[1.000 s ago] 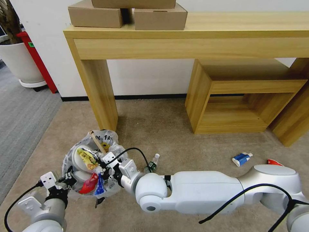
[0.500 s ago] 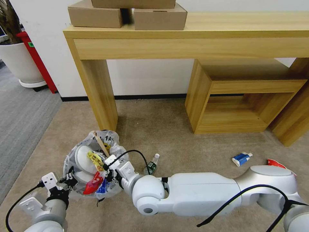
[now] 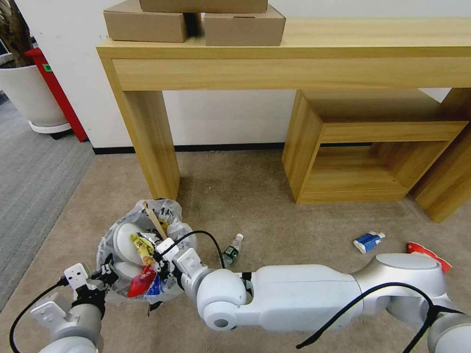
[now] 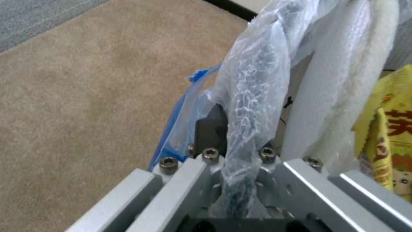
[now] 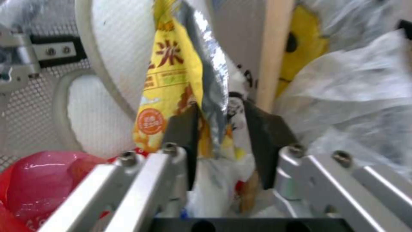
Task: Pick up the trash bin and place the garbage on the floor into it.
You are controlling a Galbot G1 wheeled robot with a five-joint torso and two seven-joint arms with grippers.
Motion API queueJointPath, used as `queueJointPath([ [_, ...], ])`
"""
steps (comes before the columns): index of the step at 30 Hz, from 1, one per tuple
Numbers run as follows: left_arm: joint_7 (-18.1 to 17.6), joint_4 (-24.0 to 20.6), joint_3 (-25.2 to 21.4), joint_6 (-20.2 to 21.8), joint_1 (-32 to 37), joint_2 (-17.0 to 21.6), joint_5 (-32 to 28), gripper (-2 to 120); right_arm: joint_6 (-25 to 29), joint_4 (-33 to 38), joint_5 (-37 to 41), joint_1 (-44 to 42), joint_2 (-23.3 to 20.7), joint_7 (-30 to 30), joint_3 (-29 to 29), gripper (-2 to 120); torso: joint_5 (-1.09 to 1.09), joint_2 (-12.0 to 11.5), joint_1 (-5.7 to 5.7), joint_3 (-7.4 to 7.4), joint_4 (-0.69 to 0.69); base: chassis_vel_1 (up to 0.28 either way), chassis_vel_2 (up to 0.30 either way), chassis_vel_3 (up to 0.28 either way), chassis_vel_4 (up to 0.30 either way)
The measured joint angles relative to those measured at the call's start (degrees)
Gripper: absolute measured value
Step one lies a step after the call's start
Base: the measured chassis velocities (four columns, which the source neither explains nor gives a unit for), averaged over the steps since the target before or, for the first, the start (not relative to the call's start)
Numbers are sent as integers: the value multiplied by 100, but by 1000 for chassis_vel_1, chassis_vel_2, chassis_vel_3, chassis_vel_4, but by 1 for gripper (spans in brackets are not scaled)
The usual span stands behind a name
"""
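The trash bin (image 3: 167,210), dark with a crinkly clear bag over its rim, sits on the beige floor (image 3: 255,201) at lower left. My left gripper (image 3: 100,275) is shut on its near rim, with bag plastic (image 4: 253,83) pinched between its fingers. My right gripper (image 3: 158,255) is over the bin's opening, opening around a yellow wrapper (image 5: 172,64) that sticks up between its fingers (image 5: 182,129). Inside the bin lie white slippers (image 3: 122,240), a wooden stick (image 3: 153,219) and red wrappers (image 3: 139,283). A small bottle (image 3: 232,251), a blue-white tube (image 3: 369,241) and red paper (image 3: 428,253) lie on the floor.
A wooden console table's leg (image 3: 152,142) stands just behind the bin, and a low wooden shelf (image 3: 353,157) is at the right. A white plant pot (image 3: 29,93) stands on grey striped carpet (image 3: 34,181) at far left. Cardboard boxes (image 3: 243,24) are on the table.
My right gripper has drawn slightly left and nearer to me over the bin, carrying the yellow wrapper with it. The left gripper and the bin have barely shifted.
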Motion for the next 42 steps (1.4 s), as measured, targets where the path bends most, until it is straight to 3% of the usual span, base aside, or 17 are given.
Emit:
queueJointPath([
  [2,0,21,2,-1,-4,-4,7,0,12,21,-20,-7,-35,-18,16,36,0,0,0,0,0,0,0,0,0],
  [3,0,43,4,-2,-6,-8,23,0,29,54,-79,-31,-99,-61,50,46,0,0,0,0,0,0,0,0,0],
  [9,0,45,26,-3,-18,-32,51,0,133,78,-226,-87,-177,-211,117,65,0,0,0,0,-1,0,0,0,0],
  [11,0,45,44,-3,-21,-55,78,0,451,55,-368,-115,-197,-537,132,76,0,0,0,0,0,0,0,0,0],
  [18,9,45,58,-3,-29,-89,108,0,1181,-84,-717,-185,-220,-1275,126,98,0,0,0,0,0,0,0,0,0],
  [28,11,63,47,5,-49,-94,120,0,2128,-310,-1381,-529,-291,-1979,364,100,0,0,0,0,0,0,0,0,0],
  [31,10,99,46,15,-72,-89,120,0,2467,-395,-1804,-913,-394,-2287,779,100,0,0,0,0,-1,0,0,0,0],
  [42,0,180,14,18,-88,-27,88,0,2142,-189,-1720,-1761,-871,-2031,2289,100,1,0,0,0,0,0,0,0,0],
])
